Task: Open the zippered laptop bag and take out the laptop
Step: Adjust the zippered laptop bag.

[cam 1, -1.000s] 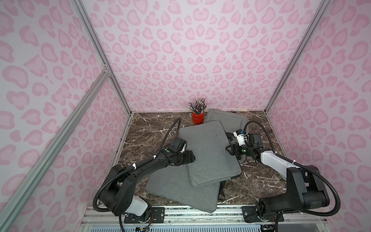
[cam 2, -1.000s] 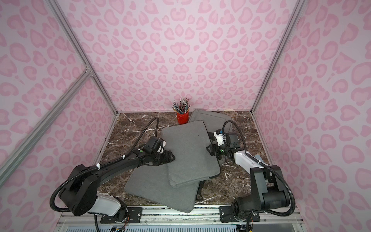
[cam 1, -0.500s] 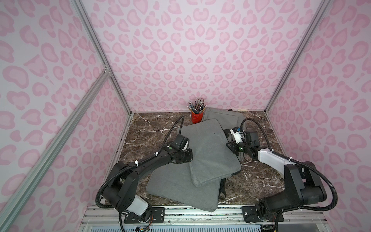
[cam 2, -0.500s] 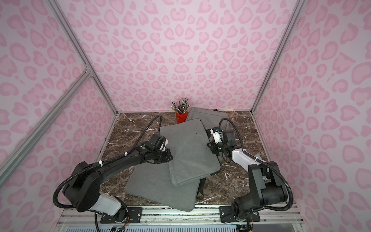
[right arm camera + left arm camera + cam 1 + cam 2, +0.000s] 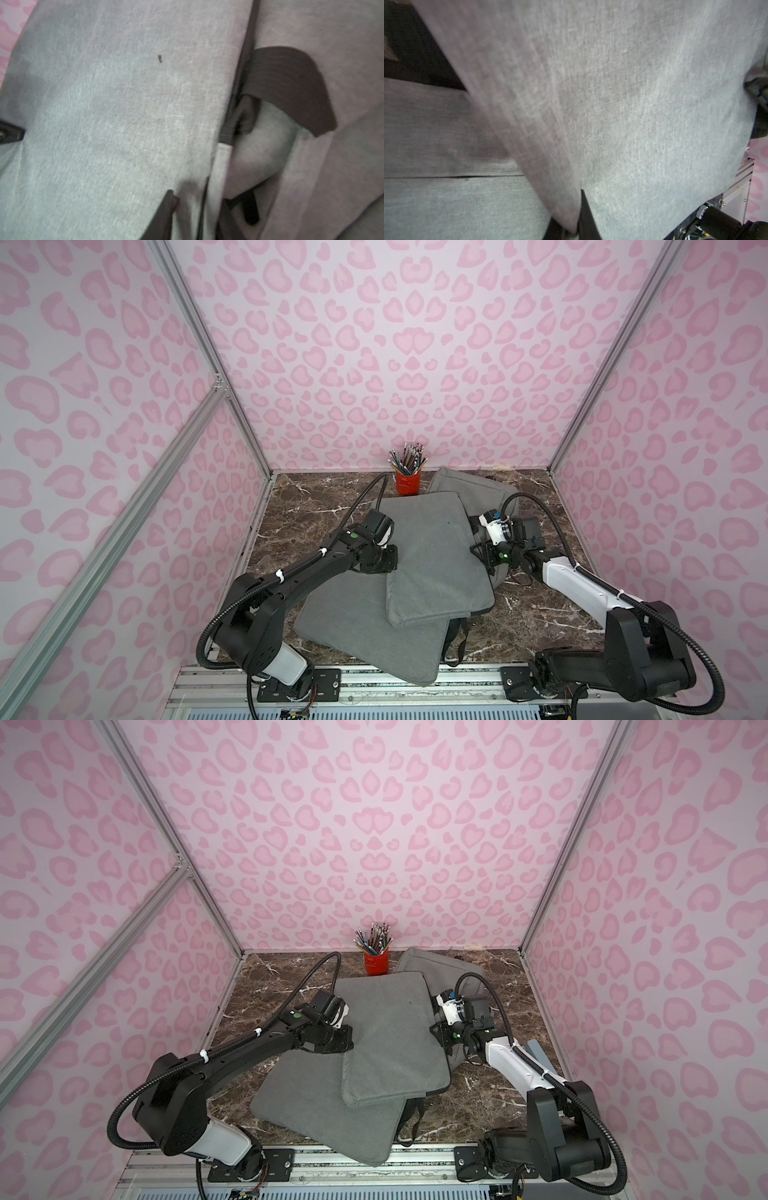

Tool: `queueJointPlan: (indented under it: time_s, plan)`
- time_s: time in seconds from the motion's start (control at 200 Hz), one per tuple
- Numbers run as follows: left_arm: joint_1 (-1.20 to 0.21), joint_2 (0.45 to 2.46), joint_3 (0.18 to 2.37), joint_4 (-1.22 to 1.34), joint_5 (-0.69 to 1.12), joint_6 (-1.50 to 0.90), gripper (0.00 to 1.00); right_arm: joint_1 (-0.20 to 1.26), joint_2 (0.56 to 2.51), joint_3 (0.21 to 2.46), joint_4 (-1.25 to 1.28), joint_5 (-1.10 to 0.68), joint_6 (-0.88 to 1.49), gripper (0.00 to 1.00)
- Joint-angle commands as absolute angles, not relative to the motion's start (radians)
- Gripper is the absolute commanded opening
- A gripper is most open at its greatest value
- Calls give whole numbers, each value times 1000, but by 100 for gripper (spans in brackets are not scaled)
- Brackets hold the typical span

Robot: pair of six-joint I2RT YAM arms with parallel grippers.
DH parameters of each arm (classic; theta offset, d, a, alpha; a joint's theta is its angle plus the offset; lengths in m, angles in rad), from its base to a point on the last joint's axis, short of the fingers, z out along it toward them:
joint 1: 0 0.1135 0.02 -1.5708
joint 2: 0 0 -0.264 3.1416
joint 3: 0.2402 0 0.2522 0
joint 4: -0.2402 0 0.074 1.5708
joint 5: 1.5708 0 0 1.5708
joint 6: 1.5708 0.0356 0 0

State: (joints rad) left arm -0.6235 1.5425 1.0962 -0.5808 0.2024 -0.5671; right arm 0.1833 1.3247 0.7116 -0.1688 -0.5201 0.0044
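Top views show the laptop bag (image 5: 432, 560), long axis near-to-far, between the left hand (image 5: 390, 562), pinching its left edge, and the right hand (image 5: 480, 558), closure indeterminable.

Robot test booth, pink-patterned walls (image 5: 374, 344), marble tabletop (image 5: 316, 506)

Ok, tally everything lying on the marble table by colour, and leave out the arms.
Grey: 3 (top bag, front bag, back bag)
Red: 1 (cup of pencils)
Total: 4
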Motion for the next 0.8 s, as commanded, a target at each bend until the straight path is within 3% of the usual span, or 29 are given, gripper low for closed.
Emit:
queueJointPlan:
  time_s: [0.0, 0.04, 0.15, 0.335, 0.445, 0.52, 0.795]
  plan:
    - [-617, 1556, 1120, -513, 209, -518, 2, 185, 1296, 694, -255, -581, 19, 36]
    - [-614, 1561, 1123, -518, 204, -512, 2, 174, 1280, 687, -266, -575, 28, 37]
    - [-611, 1584, 1144, -536, 204, -494, 2, 148, 1218, 661, -282, -535, 94, 53]
    - [-594, 1608, 1161, -553, 197, -477, 2, 147, 1077, 618, -362, -421, 219, 63]
    - [-586, 1618, 1169, -559, 195, -468, 2, 181, 945, 576, -381, -312, 292, 66]
    - [-581, 1630, 1177, -564, 200, -463, 2, 197, 887, 562, -366, -343, 353, 68]
    - [-569, 1641, 1183, -566, 216, -449, 2, 286, 945, 498, -327, -366, 450, 65]
